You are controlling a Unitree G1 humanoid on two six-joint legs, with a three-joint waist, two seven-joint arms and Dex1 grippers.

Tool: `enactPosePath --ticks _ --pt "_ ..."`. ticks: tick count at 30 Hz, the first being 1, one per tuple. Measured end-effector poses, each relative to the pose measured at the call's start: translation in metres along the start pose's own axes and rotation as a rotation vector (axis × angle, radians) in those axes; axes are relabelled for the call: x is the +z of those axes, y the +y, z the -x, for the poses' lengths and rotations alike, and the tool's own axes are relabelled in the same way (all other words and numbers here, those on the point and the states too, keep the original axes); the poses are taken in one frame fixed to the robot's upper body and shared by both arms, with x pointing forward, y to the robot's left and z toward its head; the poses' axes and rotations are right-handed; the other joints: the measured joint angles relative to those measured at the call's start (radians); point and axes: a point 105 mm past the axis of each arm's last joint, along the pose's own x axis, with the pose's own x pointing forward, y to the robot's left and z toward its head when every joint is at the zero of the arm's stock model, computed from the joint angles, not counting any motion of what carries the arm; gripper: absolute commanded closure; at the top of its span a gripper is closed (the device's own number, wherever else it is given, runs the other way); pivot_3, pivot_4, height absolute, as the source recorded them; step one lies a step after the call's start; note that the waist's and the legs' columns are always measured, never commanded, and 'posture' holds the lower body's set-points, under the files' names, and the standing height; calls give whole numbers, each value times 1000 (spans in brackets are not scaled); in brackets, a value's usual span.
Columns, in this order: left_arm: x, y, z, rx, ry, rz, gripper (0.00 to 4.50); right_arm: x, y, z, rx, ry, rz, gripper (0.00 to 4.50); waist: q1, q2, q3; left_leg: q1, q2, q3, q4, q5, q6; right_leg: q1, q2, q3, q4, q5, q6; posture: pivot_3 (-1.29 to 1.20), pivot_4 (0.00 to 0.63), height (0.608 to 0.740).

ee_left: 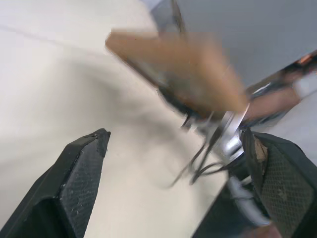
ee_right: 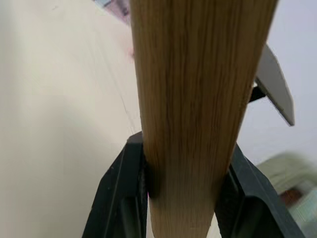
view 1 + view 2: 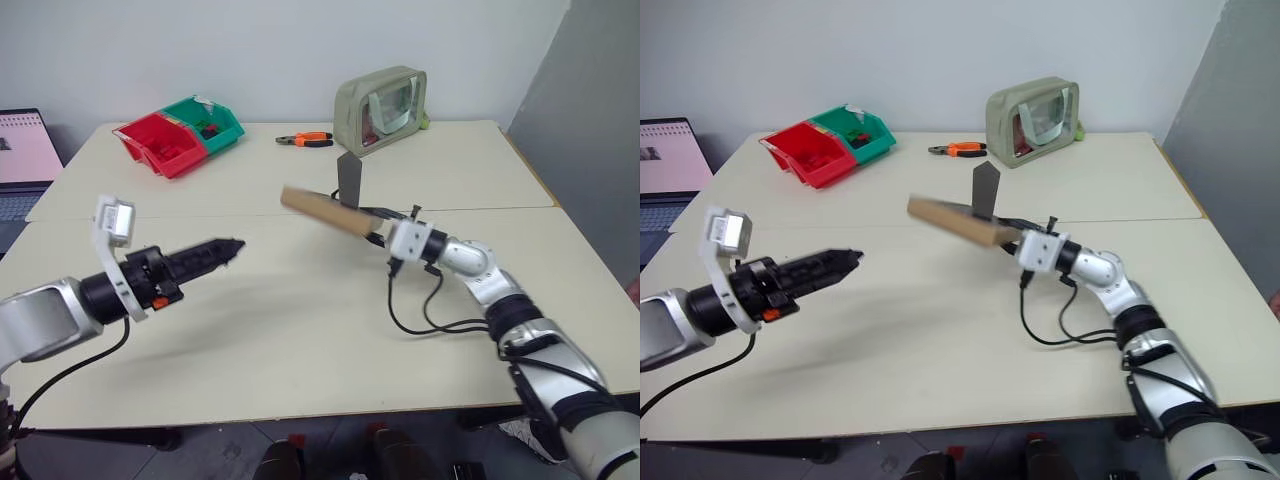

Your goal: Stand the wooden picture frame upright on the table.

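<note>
— What stood behind the desks?
— A plain white wall (image 3: 200, 50), with a grey panel (image 3: 590, 120) at the right.
— And at the left?
— A laptop (image 3: 25, 150), its screen lit, on a lower surface.

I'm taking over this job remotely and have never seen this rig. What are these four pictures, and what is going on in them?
The two wide pictures come from a stereo camera on a humanoid robot's head, looking down over its arms at the table. The other two come from cameras on its wrists, looking along each gripper's two black fingers.

The right gripper is shut on the wooden picture frame, holding it in the air above the table, roughly flat, with its dark fold-out stand sticking up. The right wrist view shows the fingers clamped on the frame's wooden edge.

The left gripper is open and empty, off to the side of the frame.

At the far side of the table lie a red bin joined to a green bin, orange-handled pliers and a beige pouch. A laptop sits beside the table.
</note>
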Motion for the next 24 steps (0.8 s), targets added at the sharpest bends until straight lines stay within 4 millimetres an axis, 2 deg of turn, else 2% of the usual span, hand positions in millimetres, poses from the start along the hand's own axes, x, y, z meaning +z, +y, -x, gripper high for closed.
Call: enactPosePath --ticks 2,4,8,10,13,21,22,24 --pt "-3 3 -5 77 4 -97 0 0 11 -18 73 3 -267 3205 5 1 1 0 0 0 0 0 -1 -1 1 0 1 0 0 0 150 740" --pt "-6 19 -10 197 -20 -181 0 5 21 -33 149 -7 -476 3205 12 2 1 0 -1 1 -1 0 -1 -1 2 -1 0 0 -1 0 150 740" --pt "-17 38 -14 305 -21 -263 0 4 31 -38 215 14 -646 3205 24 2 1 -3 -2 0 -1 0 -1 -3 2 -2 -2 -1 -1 0 150 740" --pt "-15 34 -16 295 -59 -303 0 -6 41 -38 232 51 -724 3205 31 2 1 -3 -2 1 -1 0 -1 -3 2 -2 -3 -1 -1 0 150 740" --pt "-9 27 -18 261 -104 -330 0 -18 55 -39 246 91 -801 3205 31 2 1 -3 -2 2 -1 0 -1 -3 2 -2 -3 -1 -1 0 150 740" --pt "-6 28 -16 249 -88 -433 0 -21 59 -40 245 96 -795 3205 26 2 1 -2 -2 2 -1 0 -1 -3 2 -4 -1 -1 -1 0 150 740" --pt "-6 27 -16 245 -85 -439 0 -21 59 -39 247 96 -790 2513 26 2 1 -2 -2 2 -1 0 0 -3 2 -4 -1 -1 -1 0 150 740" --pt "-6 28 -17 238 -78 -450 0 -26 63 -37 254 125 -776 2187 26 2 1 -2 -2 2 -1 0 -1 -3 2 -4 -1 -1 -1 0 150 740"
